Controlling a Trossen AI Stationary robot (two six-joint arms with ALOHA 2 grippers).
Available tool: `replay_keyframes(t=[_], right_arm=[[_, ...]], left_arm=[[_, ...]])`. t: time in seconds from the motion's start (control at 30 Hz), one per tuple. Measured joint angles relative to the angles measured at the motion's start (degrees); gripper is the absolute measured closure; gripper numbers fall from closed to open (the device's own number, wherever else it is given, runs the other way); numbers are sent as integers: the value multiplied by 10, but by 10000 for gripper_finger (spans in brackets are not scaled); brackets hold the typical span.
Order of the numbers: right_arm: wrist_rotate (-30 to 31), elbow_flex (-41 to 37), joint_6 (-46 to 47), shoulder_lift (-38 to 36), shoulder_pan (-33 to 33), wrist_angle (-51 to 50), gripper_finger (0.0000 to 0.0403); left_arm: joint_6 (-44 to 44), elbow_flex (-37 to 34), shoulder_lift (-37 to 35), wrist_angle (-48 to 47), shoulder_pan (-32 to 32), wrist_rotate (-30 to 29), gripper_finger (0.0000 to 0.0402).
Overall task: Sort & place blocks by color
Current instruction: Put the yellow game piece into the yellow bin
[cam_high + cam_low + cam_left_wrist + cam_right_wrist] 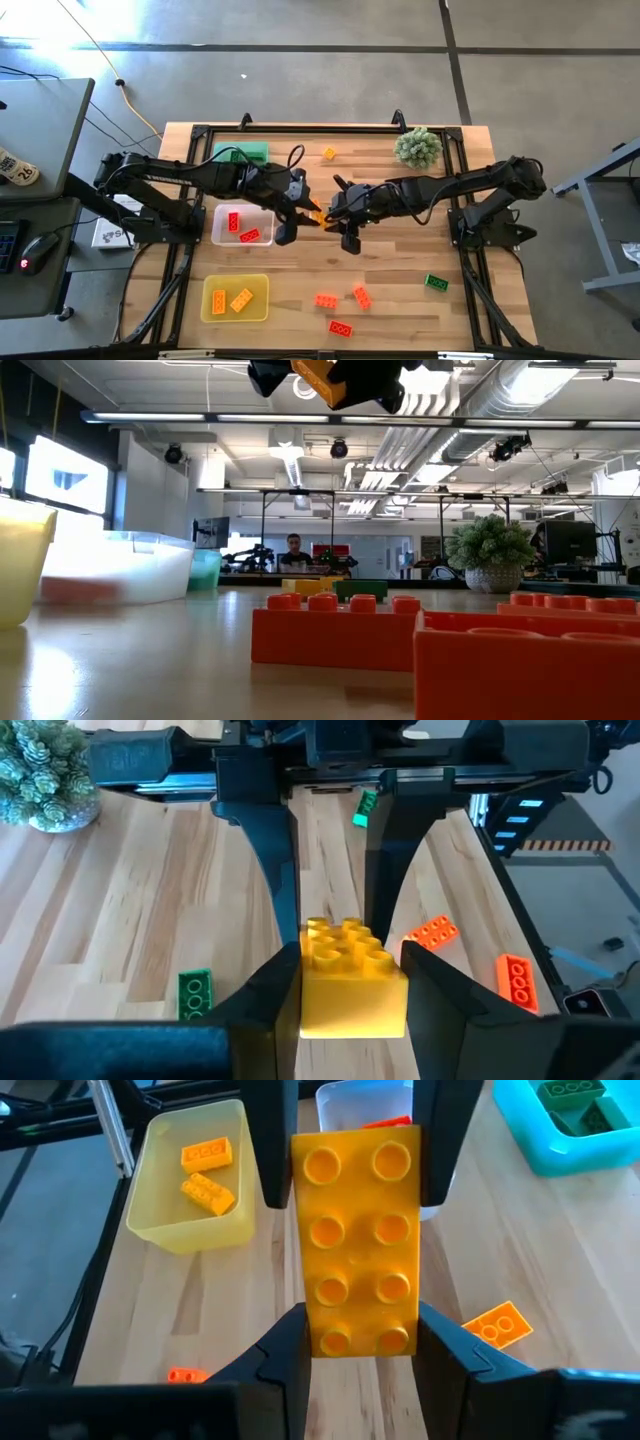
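Note:
An orange-yellow studded block (316,215) hangs in the air over the table's middle, between both grippers. My left gripper (304,211) meets it from the left and my right gripper (331,216) from the right; both are shut on it. The low view shows the block (330,380) high above the tabletop. To the left stand a green tray (240,153), a clear tray (262,213) with two red blocks, and a yellow tray (255,283) with two orange-yellow blocks. Loose blocks lie flat on the wood: three red-orange ones (341,327), two green ones, a yellow one (329,153) and an orange-yellow one. My left gripper (352,992) pinches the block's left end (318,988) between its two fingers, one on each long side. The fingers slant down from the table's left and lie along the block. The block is lifted clear, studs up. My right gripper (352,1342) pinches the block's right end (322,1342) between its two fingers, one on each long side. The fingers slant down from the table's right, along the block. The other gripper's fingers (270,1140) clasp the far end.
A spiky pale green plant (417,147) in a pot stands at the table's far right. A dark frame (300,128) runs along the table's edges. Bare wood lies between the gripper pair and the loose blocks near the near edge.

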Motion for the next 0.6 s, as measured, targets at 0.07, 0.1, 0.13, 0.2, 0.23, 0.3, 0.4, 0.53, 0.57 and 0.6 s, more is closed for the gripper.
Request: replay_keyframes(t=[0.07,0.1,0.13,0.2,0.23,0.3,0.4,0.53,0.57,0.6], right_arm=[[-6,0,-1,0,-3,0,284],[-9,0,-1,0,-4,0,271],[-10,0,-1,0,-5,0,254],[-10,0,-2,0,-5,2,216],[-8,0,-2,0,-4,3,197],[-9,0,1,0,-4,3,167],[-10,0,4,0,-4,4,141],[0,0,16,0,-7,3,134],[7,0,18,0,-10,3,133],[16,0,19,0,-13,2,132]], left_arm=[[0,0,0,-1,0,-1,290],[0,0,0,-3,0,-1,290],[0,0,0,-6,0,-2,290],[-5,0,0,-20,0,-2,290],[-5,0,0,-28,0,-3,290],[-6,0,0,-55,0,-12,290],[-18,0,0,-98,-2,-26,290],[-22,0,0,-184,-22,-27,290],[-26,0,0,-207,-30,-26,290],[-31,0,0,-232,-39,-25,290]])
